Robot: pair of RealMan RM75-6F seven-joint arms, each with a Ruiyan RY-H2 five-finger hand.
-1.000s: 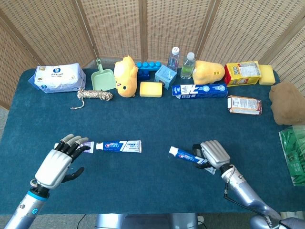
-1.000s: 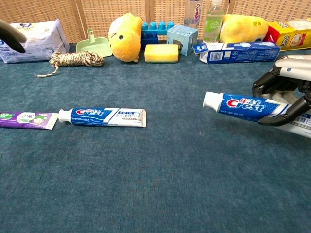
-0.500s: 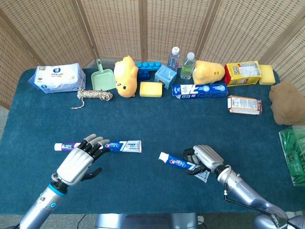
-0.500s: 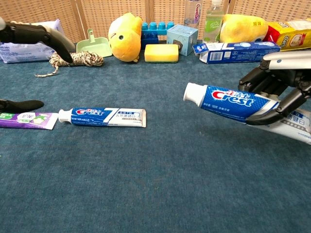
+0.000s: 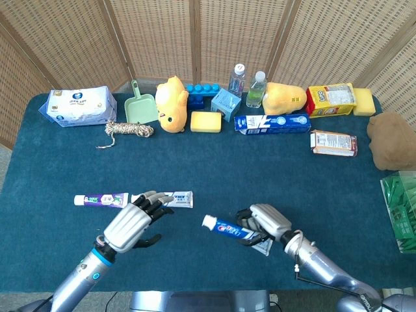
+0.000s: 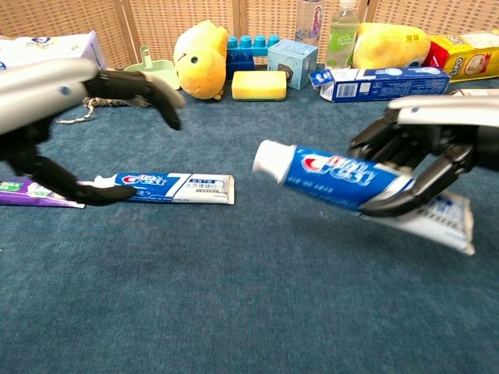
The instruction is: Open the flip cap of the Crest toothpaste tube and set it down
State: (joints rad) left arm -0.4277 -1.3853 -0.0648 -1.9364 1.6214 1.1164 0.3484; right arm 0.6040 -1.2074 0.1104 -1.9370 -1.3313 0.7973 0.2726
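My right hand (image 5: 265,223) (image 6: 425,160) grips a blue Crest toothpaste tube (image 5: 229,229) (image 6: 335,178) and holds it above the table, white cap (image 5: 207,221) (image 6: 270,161) pointing left. The cap looks closed. My left hand (image 5: 132,224) (image 6: 58,109) is open with fingers spread, hovering over the cap end of a second Crest tube (image 5: 177,199) (image 6: 175,187) that lies flat on the cloth. The held tube's cap is a short gap to the right of my left hand's fingers.
A purple toothpaste tube (image 5: 99,199) (image 6: 39,194) lies left of the flat Crest tube. Along the back stand a wipes pack (image 5: 78,106), green dustpan (image 5: 140,106), rope (image 5: 129,129), yellow plush (image 5: 171,96), sponge (image 5: 205,121), bottles (image 5: 255,90) and a toothpaste box (image 5: 272,123). A green basket (image 5: 403,209) sits at the right edge.
My right hand has carried the Crest tube left and toward the front. My left hand has moved right, from beside the purple tube to over the flat Crest tube.
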